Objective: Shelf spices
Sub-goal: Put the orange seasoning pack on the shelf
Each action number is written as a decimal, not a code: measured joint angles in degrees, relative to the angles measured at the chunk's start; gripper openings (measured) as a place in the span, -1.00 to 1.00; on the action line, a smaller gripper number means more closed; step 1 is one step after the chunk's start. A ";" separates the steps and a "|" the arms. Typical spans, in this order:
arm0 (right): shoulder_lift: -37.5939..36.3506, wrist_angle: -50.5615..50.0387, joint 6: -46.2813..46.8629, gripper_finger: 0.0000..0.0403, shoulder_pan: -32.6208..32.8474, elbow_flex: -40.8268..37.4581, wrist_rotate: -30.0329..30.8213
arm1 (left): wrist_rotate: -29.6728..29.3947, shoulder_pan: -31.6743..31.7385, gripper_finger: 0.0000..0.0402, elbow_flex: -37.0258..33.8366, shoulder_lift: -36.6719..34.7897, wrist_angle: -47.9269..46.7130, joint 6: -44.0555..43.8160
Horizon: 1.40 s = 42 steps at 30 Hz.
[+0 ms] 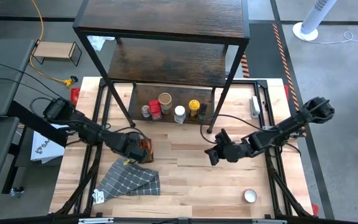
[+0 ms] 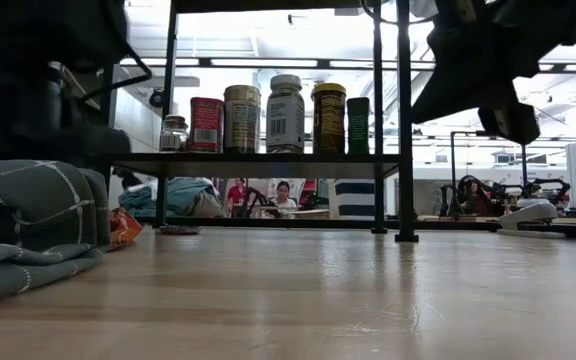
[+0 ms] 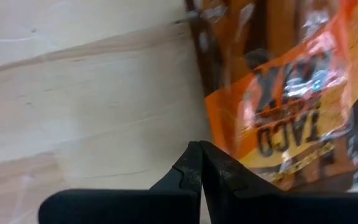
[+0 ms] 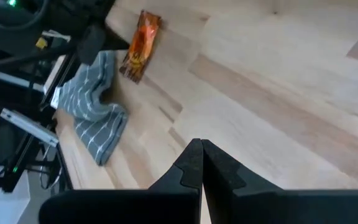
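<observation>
**Progress of the shelving, read from the table's front edge to its back.**

(a) Lower right of the high view: one small round tin (image 1: pixel 250 196) lies alone on the table (image 1: pixel 185 186), well apart from both my arms. It is not yet shelved.

(b) Lower left: the grey checked cloth (image 1: pixel 131 180) lies crumpled. It is no part of the job.

(c) Left of centre, just beyond the cloth: an orange taco packet (image 3: pixel 291 93) lies flat on the wood. My left gripper (image 3: pixel 199 149) hangs over its near edge. Its fingers are pressed fully together with the packet's thin edge pinched between them. If it counts as a spice, it too is not yet shelved.

(d) Centre right: my right gripper (image 4: pixel 201 144) hangs above bare table. It is also closed tight, but empty, and it points across toward the packet and cloth.

(e) Upper centre: the shelf (image 1: pixel 166 25) stands at the table's far side. On its lowest board six jars (image 2: pixel 285 113) stand upright in a loose row. From above, their lids are silver-grey, red, tan, white, yellow and dark. The two upper boards look bare from above.

Judgement: most of the task is done, with six spices placed. The tin, and probably the packet, are left. With my right gripper closed on nothing, its next pick needs fingers opened first.
</observation>
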 joint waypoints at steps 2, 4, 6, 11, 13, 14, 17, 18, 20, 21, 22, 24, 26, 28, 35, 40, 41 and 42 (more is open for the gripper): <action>0.00 -0.02 0.06 -1.00 0.93 0.00 -0.24 | -1.10 0.84 -1.00 2.12 2.07 -0.74 -0.14; 0.00 0.19 -0.86 -1.00 1.80 0.00 -0.25 | -3.18 1.67 -1.00 5.15 4.82 -1.41 1.30; -0.01 0.53 -2.29 -1.00 2.62 0.00 -0.26 | -6.10 2.67 -1.00 9.32 8.65 0.52 4.46; -0.02 3.78 -5.81 -1.00 3.29 0.02 -0.15 | -4.05 4.22 -1.00 21.94 17.15 19.94 19.58; -0.07 5.26 -6.21 -1.00 3.29 0.13 0.22 | -0.82 4.20 -1.00 25.27 18.35 17.40 26.15; -0.07 5.40 -6.34 -1.00 3.29 0.05 0.32 | -0.03 4.09 -1.00 26.64 19.30 18.31 28.04; -0.11 7.03 -6.90 -1.00 3.32 0.09 1.21 | -0.26 4.03 -1.00 28.45 16.42 10.47 33.72; -0.13 6.99 -7.55 -1.00 3.60 0.04 1.60 | -0.69 3.99 -1.00 29.16 15.10 10.74 35.59; -0.11 7.39 -8.03 -1.00 3.72 0.06 2.02 | -4.98 3.43 -1.00 29.04 11.97 5.91 39.69; -0.13 6.97 -8.14 -1.00 3.72 0.09 2.41 | -8.65 3.05 -1.00 28.76 10.72 1.72 42.32; -0.15 6.44 -8.14 -1.00 3.77 0.03 2.73 | -12.92 2.58 -1.00 28.56 9.55 0.64 45.17; -0.15 6.63 -8.12 -1.00 3.77 0.02 3.35 | -21.26 1.28 -1.00 28.92 7.80 -2.51 49.44; -0.13 6.50 -8.14 -1.00 3.77 0.02 4.25 | -27.60 0.69 -1.00 28.90 6.78 -7.38 52.48; -0.13 6.57 -8.14 -1.00 3.69 0.02 4.74 | -30.23 0.29 -1.00 28.64 7.46 -9.07 52.68; -0.15 5.87 -8.13 -1.00 3.40 0.02 6.87 | -30.68 1.75 -1.00 23.17 10.62 -5.87 44.52; -0.15 5.94 -8.12 -1.00 3.11 0.02 7.85 | -33.78 3.18 -1.00 21.71 11.35 -2.68 42.97; -0.15 6.04 -8.04 -1.00 3.02 0.02 8.04 | -33.84 3.49 -1.00 21.19 11.48 -1.17 43.36; -0.15 6.18 -7.95 -1.00 3.00 0.02 8.04 | -33.82 3.82 -1.00 20.56 11.60 0.36 43.88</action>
